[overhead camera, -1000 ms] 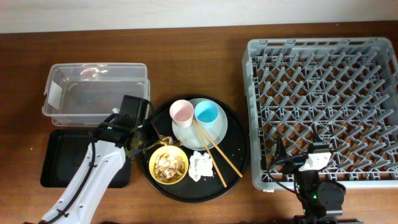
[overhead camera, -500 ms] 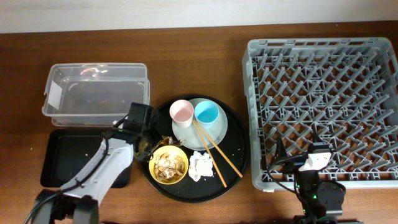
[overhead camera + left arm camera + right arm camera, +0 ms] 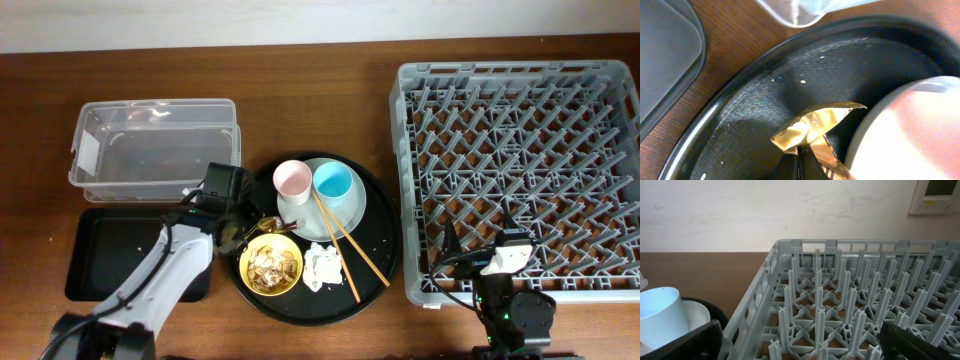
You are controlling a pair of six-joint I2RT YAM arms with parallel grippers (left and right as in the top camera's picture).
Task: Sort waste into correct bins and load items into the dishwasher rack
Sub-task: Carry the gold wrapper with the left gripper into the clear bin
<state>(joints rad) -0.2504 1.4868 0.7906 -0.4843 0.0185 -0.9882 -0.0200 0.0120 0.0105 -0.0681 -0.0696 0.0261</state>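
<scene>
left gripper (image 3: 799,169): jaws pinched together on the lower end of the wrapper (image 3: 815,125), with no gap showing between them.
wrapper: gold and crinkled, rising forward out of the left jaws; whether it touches the round tray (image 3: 740,105) cannot be told.
round tray: black, directly under and ahead of the left jaws, its floor dotted with white grains.
pale wall (image 3: 905,135): pinkish and rounded, close on the right of the left jaws, with the wrapper's tip reaching toward it; too blurred to name.
box (image 3: 155,145): clear, ahead of the left jaws, past the round tray's rim.
black tray (image 3: 100,250): off to the left of the left jaws, flat on the table (image 3: 300,80).
bowl (image 3: 247,268): yellow, just beside the left jaws on the side away from the box, standing on the round tray.
scraps (image 3: 270,265): brown flakes inside the bowl.
tissue (image 3: 323,267): crumpled, beyond the bowl from the left jaws, on the round tray.
plate (image 3: 352,205): further from the left jaws than the bowl, on the round tray, carrying the pink cup (image 3: 292,180) and the blue cup (image 3: 332,181) side by side.
chopsticks (image 3: 350,240): slanting from between the cups, off the plate and past the tissue.
right gripper (image 3: 800,335): jaws spread wide, gripping nothing.
rack (image 3: 520,150): grey, under and ahead of the right jaws, pegs upright, its near wall behind the jaws.
blue cup: low to the left of the right jaws, well apart from them.
</scene>
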